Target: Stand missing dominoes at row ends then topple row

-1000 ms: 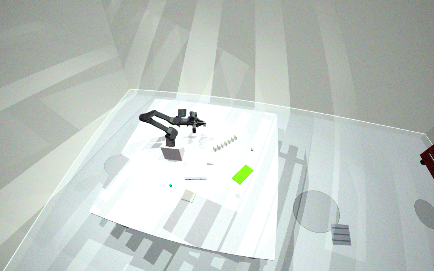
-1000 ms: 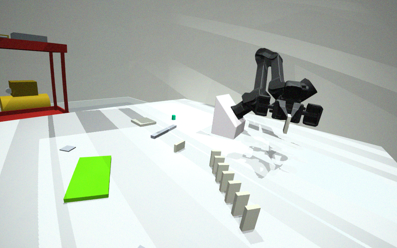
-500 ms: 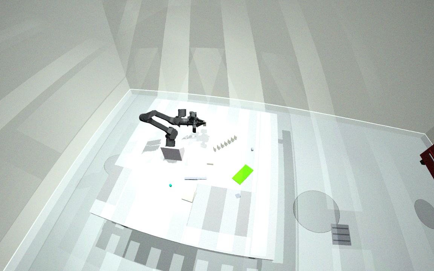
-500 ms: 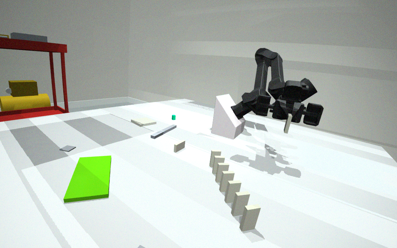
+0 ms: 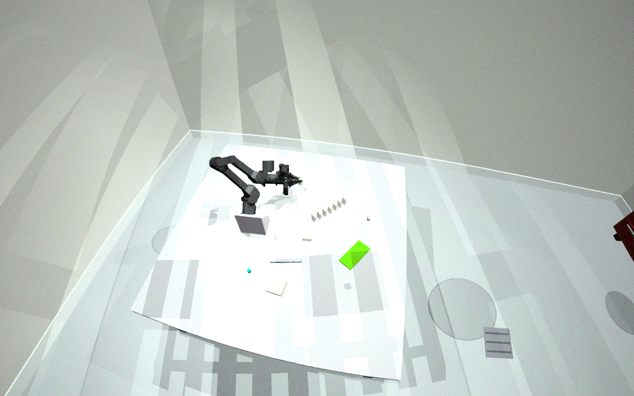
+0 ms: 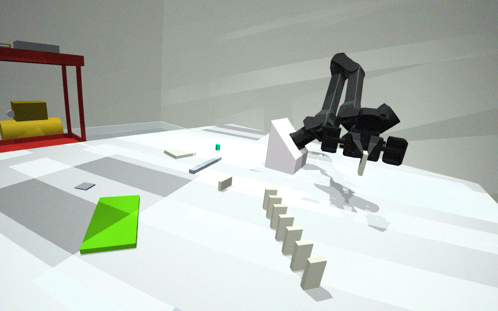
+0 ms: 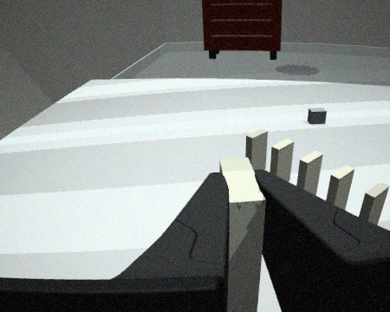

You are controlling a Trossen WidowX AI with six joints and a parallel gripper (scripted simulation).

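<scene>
Gripper (image 5: 300, 181) (image 6: 363, 151) (image 7: 236, 185) is clamped on a domino (image 5: 300, 183) (image 6: 362, 163) (image 7: 245, 225), held in the air off to one side of the row (image 5: 329, 209) (image 6: 292, 239) (image 7: 310, 171). Risk: coming in low or too close w/ the wide fingers cd clip the row's end & topple it early; a tilted release cd tip it too. Spare domino (image 5: 306, 240) (image 6: 225, 183) is near the row's arm-base end, other side. Green slab (image 5: 354, 254) (image 6: 112, 224) & small dark block (image 5: 368, 218) (image 7: 316, 116) sit apart from row, prob. not in the way.
</scene>
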